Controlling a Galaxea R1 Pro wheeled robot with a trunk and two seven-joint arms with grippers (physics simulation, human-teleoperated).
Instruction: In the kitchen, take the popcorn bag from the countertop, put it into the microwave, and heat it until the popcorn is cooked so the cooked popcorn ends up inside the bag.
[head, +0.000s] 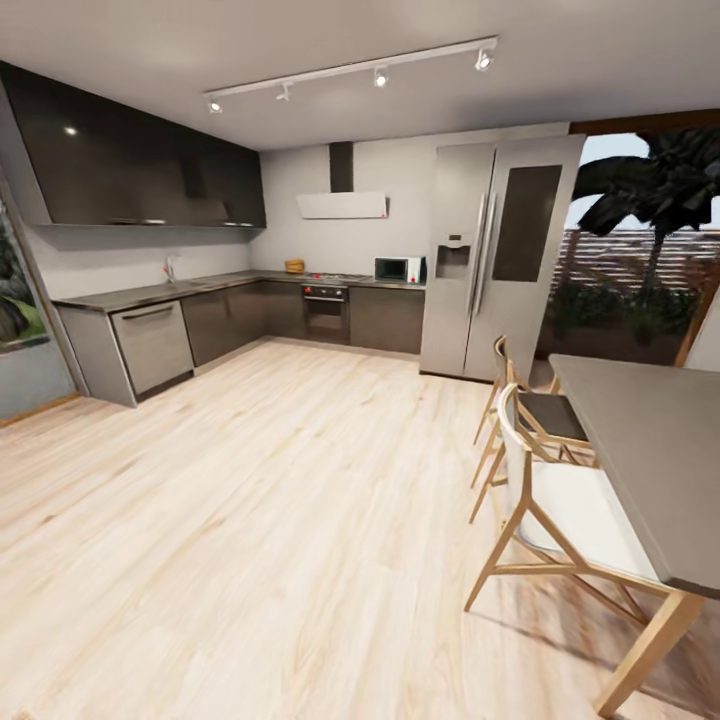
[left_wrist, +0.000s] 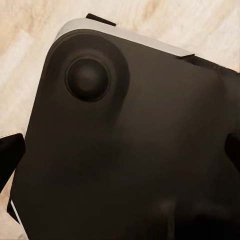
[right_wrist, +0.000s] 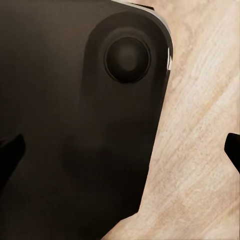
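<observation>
While the robot stood far across the wooden floor (head: 250, 520), the bag (head: 294, 266) sat on the countertop (head: 215, 282) at the far wall, left of the hob (head: 335, 277); the microwave (head: 399, 269) stood to the hob's right. Both wrist cameras faced the robot's dark base (left_wrist: 130, 150), with finger edges at the frame borders; whether either gripper was open could not be told. Risk: the chairs (head: 560, 500) and table (head: 660, 450) stood close on the right, so a wide turn could clip them.
</observation>
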